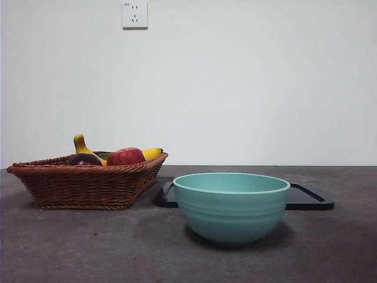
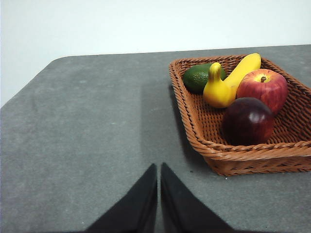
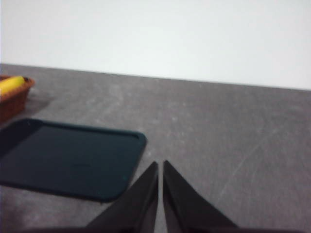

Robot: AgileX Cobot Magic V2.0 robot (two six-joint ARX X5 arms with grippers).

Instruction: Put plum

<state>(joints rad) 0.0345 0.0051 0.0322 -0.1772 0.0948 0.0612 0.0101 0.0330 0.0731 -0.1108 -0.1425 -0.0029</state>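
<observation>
Nearest the front camera stands a teal bowl (image 1: 231, 206) on the grey desk (image 1: 88, 247), with a dark tray (image 1: 309, 200) behind it and a wicker basket (image 1: 82, 186) off to one side. The plum (image 2: 248, 121) lies in that basket, touching the red apple (image 2: 263, 87) and just beside the banana (image 2: 228, 82); an avocado (image 2: 197, 77) sits further back. Only the right arm has started: the left gripper (image 2: 159, 167) hovers over bare desk near the basket, jaws pressed together and empty, and the right gripper (image 3: 160, 165) likewise closed and empty, near the tray. The plum looks firm, light and glossy, so likely slippery; a grasp across its widest middle, from above, seems safest.
</observation>
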